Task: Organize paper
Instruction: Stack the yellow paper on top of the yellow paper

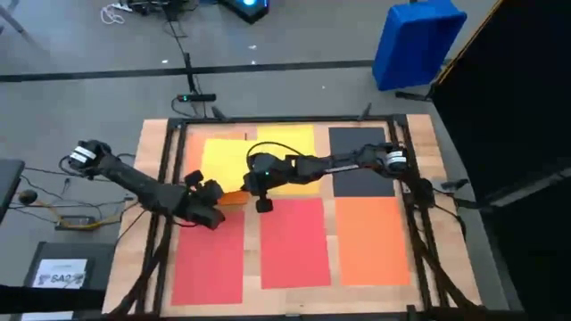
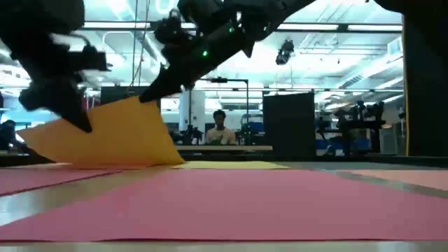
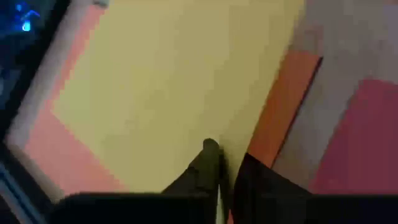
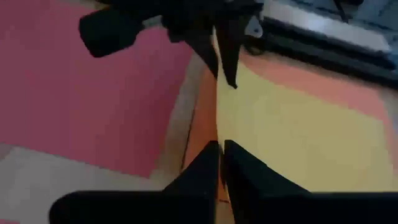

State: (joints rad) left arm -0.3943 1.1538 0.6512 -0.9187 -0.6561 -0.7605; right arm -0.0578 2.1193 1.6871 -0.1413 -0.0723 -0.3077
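Observation:
A yellow sheet [image 1: 234,165] lies at the table's far left over an orange-red sheet [image 1: 192,160]. Its near edge is raised and its far part rests on the table; in the low view the yellow sheet [image 2: 119,136] stands tilted. An orange strip [image 4: 202,124] shows along the raised edge; whether it is a second sheet I cannot tell. My left gripper [image 1: 214,203] and my right gripper [image 1: 262,198] are both shut on that edge, side by side. A second yellow sheet [image 1: 290,147], a black sheet [image 1: 361,160], two red sheets [image 1: 210,259] [image 1: 294,241] and an orange sheet [image 1: 370,236] lie flat. My left gripper [image 3: 217,165] pinches the yellow sheet's near edge [image 3: 208,134] between its two fingers, coming from the near-left side. That edge is lifted off the table, and the sheet slopes down away from the fingers. One layer or two, I cannot tell. My right gripper [image 4: 219,155] pinches the same raised edge [image 4: 227,127] between its two fingers, a short way right of the left gripper [image 4: 221,62]. In the low view its fingers [image 2: 150,94] slant down onto the sheet's top corner. The sheet's far part stays on the table.
A blue bin [image 1: 417,40] stands on the floor beyond the table's far right corner. A white-labelled dark box [image 1: 61,272] sits left of the table. Dark rails [image 1: 419,241] frame the tabletop. A person [image 2: 219,126] sits far behind in the room.

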